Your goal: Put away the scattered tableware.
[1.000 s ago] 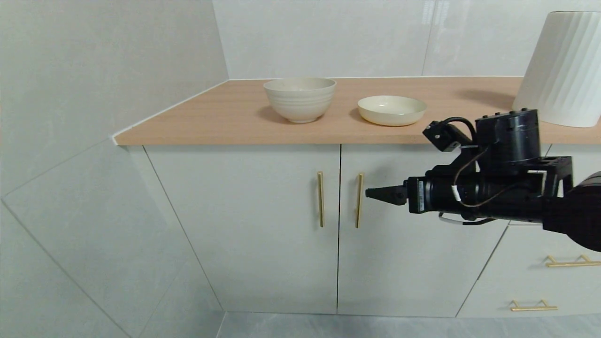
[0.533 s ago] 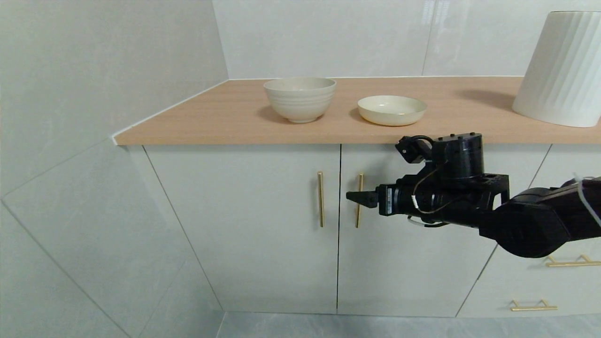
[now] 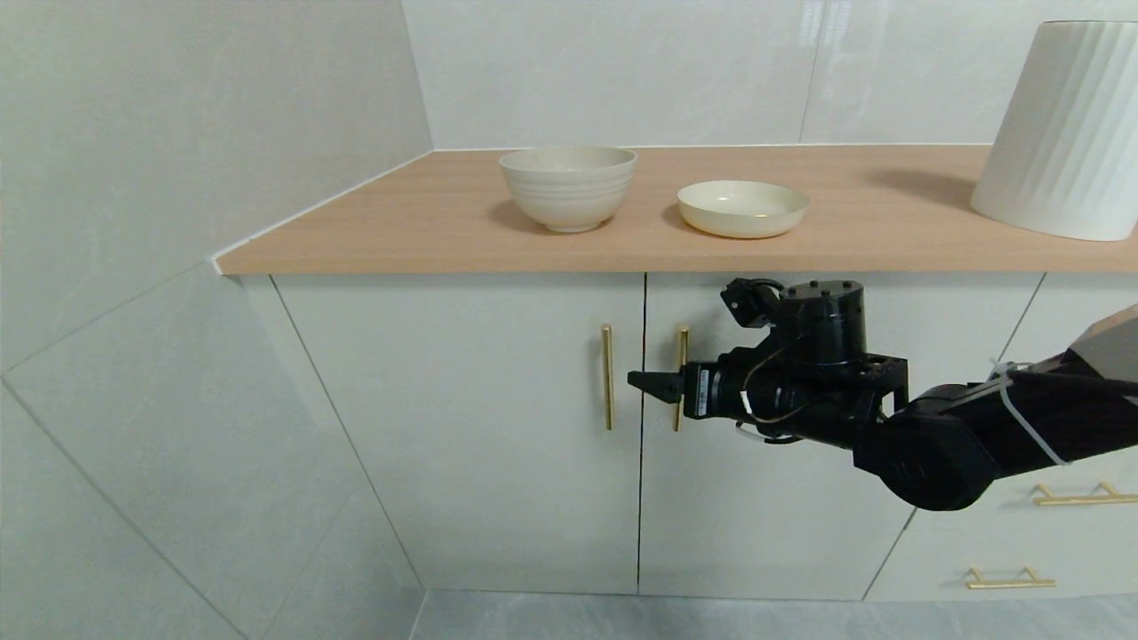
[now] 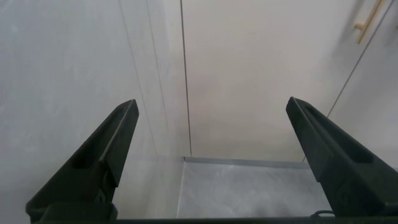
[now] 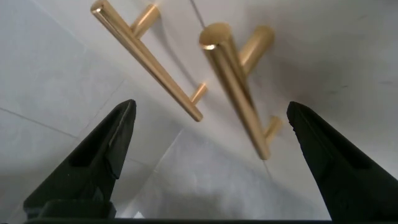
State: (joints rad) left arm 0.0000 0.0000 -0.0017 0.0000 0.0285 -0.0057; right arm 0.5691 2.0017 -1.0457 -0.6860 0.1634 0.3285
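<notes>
R gripper (image 3: 642, 382) moved left, now at right door handle (image 3: 681, 356), jaws apart. L gripper (image 4: 211, 118) apart too. Likely opening door; bowl (image 3: 568, 187), plate (image 3: 742, 207) not yet stowed.

right gripper (image 3: 637, 380): arm outstretched level, fingers apart | left gripper (image 4: 211, 107): fingers apart

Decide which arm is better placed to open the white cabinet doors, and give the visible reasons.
Right. Its open gripper is level with the slim brass bar handle on the white cabinet door. The left gripper, also open, faces the cabinet's base, a handle far off.
</notes>
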